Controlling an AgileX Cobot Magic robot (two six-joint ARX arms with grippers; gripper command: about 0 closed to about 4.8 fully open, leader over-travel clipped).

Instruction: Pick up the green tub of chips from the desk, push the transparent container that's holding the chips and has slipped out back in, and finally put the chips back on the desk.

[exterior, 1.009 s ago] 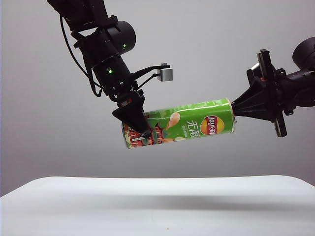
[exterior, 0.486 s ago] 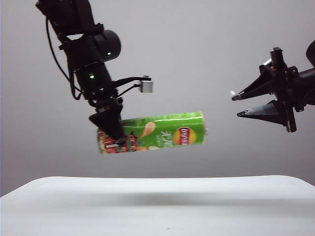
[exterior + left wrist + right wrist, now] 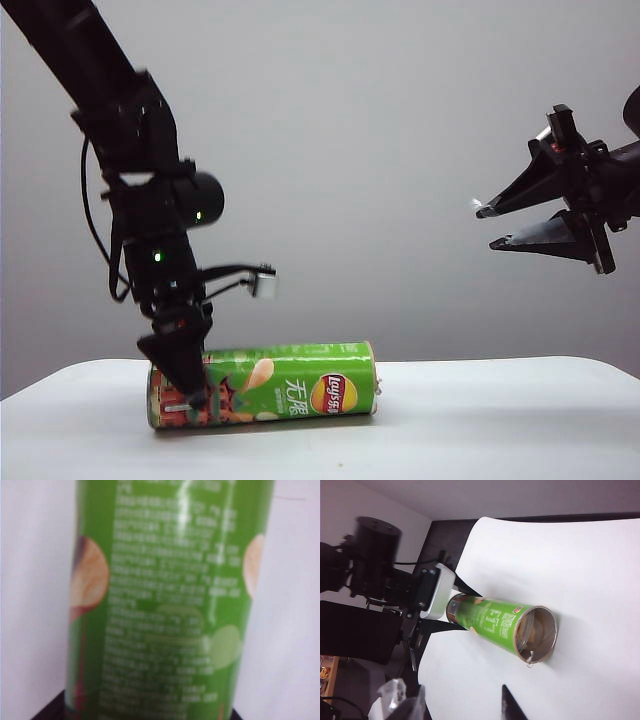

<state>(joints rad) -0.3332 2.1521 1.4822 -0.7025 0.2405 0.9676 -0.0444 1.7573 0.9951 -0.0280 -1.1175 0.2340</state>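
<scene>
The green tub of chips lies on its side on the desk, logo facing the exterior view. My left gripper reaches down from above and is shut on the tub's red-patterned left end. In the left wrist view the tub fills the picture between the dark jaws of my left gripper. My right gripper hangs open high on the right, far from the tub. The right wrist view looks into the tub's open mouth, where pale chips sit inside. Of the transparent container only a small clear lip shows at the rim. My right gripper holds nothing.
The desk's white top stretches wide to the right of the tub. Its rounded front and side edges show, with dark floor beyond in the right wrist view. A plain grey wall stands behind.
My left arm has carried the tub down and to the left from mid-air onto the desk. My right gripper has opened, come off the tub's right end and stayed high on the right.
</scene>
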